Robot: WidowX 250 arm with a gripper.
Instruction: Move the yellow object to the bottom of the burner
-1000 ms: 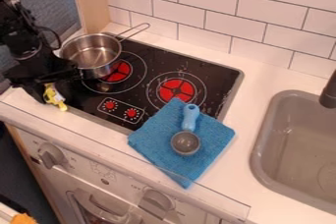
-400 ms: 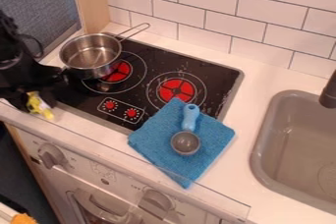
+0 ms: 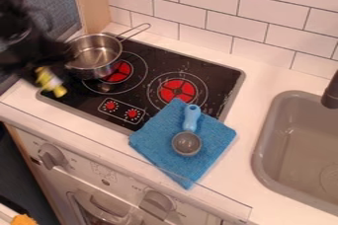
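Camera view. Left side of the frame: the black gripper grips the yellow object, tilted, near the cooktop's left corner, close to the saucepan. Step in hand, as judged: transport. Next, a shift to the right across the cooktop, clear of the pan, then lowering and release.

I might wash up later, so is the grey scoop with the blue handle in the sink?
No, the scoop lies on the blue cloth.

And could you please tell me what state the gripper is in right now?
Gripper: closed, holding the yellow object.
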